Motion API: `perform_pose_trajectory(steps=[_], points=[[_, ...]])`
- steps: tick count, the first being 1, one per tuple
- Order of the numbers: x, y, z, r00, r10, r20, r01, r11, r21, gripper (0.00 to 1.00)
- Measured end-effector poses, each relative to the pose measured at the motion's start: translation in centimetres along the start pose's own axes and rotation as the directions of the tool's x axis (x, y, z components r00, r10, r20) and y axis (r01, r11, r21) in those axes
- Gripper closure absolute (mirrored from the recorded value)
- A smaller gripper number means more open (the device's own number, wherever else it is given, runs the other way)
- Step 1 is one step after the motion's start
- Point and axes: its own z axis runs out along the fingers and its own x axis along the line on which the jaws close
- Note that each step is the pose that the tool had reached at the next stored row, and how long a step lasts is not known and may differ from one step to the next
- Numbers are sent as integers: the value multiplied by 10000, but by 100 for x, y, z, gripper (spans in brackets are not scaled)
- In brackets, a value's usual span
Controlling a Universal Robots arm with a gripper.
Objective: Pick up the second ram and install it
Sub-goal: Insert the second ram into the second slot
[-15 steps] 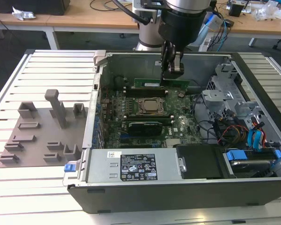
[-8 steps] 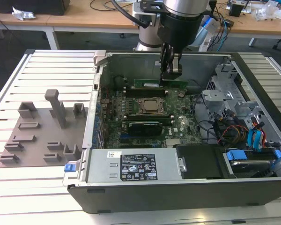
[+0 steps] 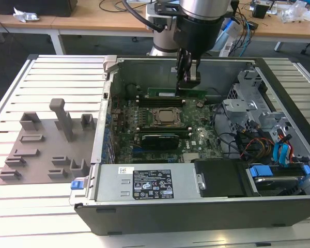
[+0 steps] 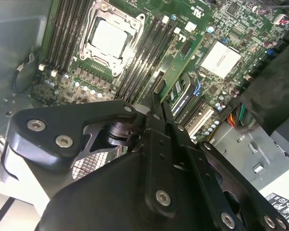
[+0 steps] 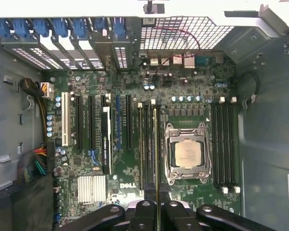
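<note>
My gripper [image 3: 188, 83] is shut on the second ram [image 3: 170, 93], a thin green stick held on its long edge. It hangs high over the black memory slots [image 3: 160, 101] just in front of the CPU socket [image 3: 167, 118], parallel to them; it touches no slot. In the first wrist view the ram [image 5: 156, 144] shows edge-on as a thin line beside the CPU socket [image 5: 188, 154], running from my gripper [image 5: 156, 208] along the slots. The second wrist view shows the fingers [image 4: 154, 115] closed together on the ram [image 4: 180, 65].
The open computer case [image 3: 111, 103] walls in the motherboard [image 3: 196, 144]. A black expansion card [image 3: 157, 139] stands in front of the socket. The drive cage and cable bundle [image 3: 268, 134] crowd the exterior view's right. A grey fixture plate [image 3: 46, 150] lies outside at the left.
</note>
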Motion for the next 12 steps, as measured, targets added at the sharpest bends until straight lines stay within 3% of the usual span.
perform_pose_trajectory(steps=[9, 12], points=[[4, 1, 58, 10000, 1, -1, -1, 10000, 0, 87], [7, -1, 114, 10000, 1, -1, -1, 10000, -1, 87]])
